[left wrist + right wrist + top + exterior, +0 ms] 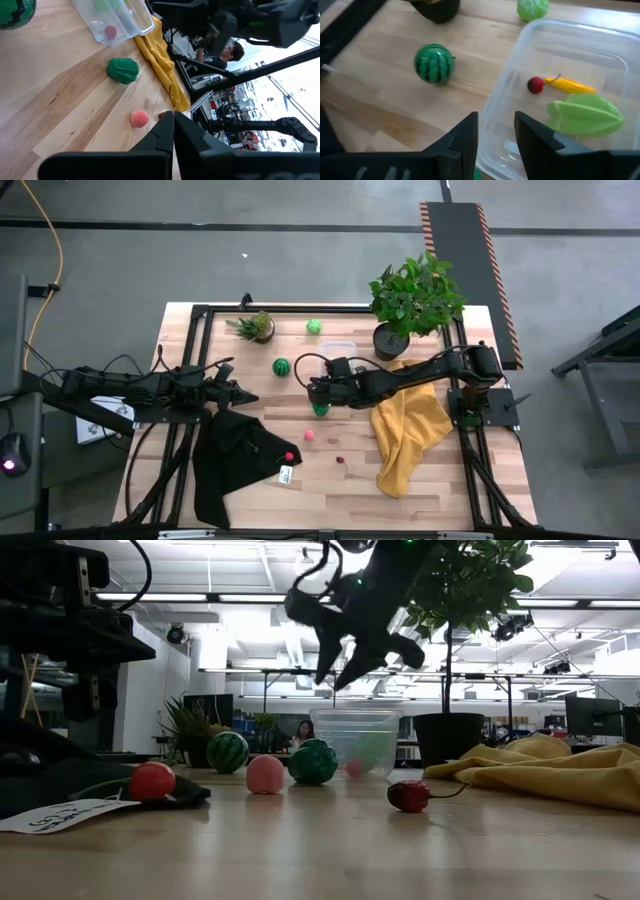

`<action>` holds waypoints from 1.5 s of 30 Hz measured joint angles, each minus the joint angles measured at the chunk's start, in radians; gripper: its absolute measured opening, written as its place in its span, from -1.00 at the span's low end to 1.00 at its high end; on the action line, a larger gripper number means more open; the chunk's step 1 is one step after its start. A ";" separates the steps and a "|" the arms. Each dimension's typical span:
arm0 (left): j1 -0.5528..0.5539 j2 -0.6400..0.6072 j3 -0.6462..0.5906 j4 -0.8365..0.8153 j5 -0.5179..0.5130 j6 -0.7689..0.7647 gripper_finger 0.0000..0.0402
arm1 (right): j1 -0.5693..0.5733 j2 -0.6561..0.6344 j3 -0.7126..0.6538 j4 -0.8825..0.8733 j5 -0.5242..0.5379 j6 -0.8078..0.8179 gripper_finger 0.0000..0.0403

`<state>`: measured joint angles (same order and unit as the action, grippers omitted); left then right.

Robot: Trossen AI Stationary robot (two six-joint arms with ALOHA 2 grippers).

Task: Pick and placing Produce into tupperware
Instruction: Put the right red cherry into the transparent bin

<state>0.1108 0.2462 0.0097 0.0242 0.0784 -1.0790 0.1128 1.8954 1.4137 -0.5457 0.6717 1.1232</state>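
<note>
The right gripper (352,652) hung in the air over the middle of the tabletop (330,485), just above the near rim of the clear container (560,95); its fingers (465,137) stood partly apart with nothing between them. Inside the container lay a leafy light-green piece (585,116), a yellow piece (570,85) and a small red ball (535,84). The container sat toward the far edge, beside the large potted plant (413,298). A dark-green ribbed piece (320,409) rested on the wood right under the right gripper. The striped melon (282,366) lay left of the container, and a green ball (314,326) sat near the far edge next to the small potted plant (255,326). A pink ball (309,434) and a cherry (340,459) lay toward the near edge. A red ball (290,456) rested on the black cloth (232,462); the yellow cloth (408,432) lay at the right side. The left gripper (243,395) waited closed and empty by the left edge
</note>
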 joint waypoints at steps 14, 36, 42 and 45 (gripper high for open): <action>0.000 0.000 0.000 0.000 0.000 0.000 -1.00 | 0.055 0.000 0.108 -0.045 -0.198 -0.117 -0.41; 0.000 0.000 0.000 0.000 0.000 0.000 -1.00 | 0.155 -0.001 0.145 0.101 -0.812 -0.388 -0.41; 0.000 0.000 0.000 0.000 0.000 0.000 -1.00 | 0.189 -0.001 0.145 0.065 -0.953 -0.402 -0.41; 0.000 0.000 0.000 0.000 0.000 0.000 -1.00 | 0.208 -0.001 0.145 -0.009 -0.958 -0.400 -0.41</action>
<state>0.1110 0.2464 0.0097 0.0240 0.0784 -1.0788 0.3205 1.8946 1.5585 -0.5548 -0.2866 0.7231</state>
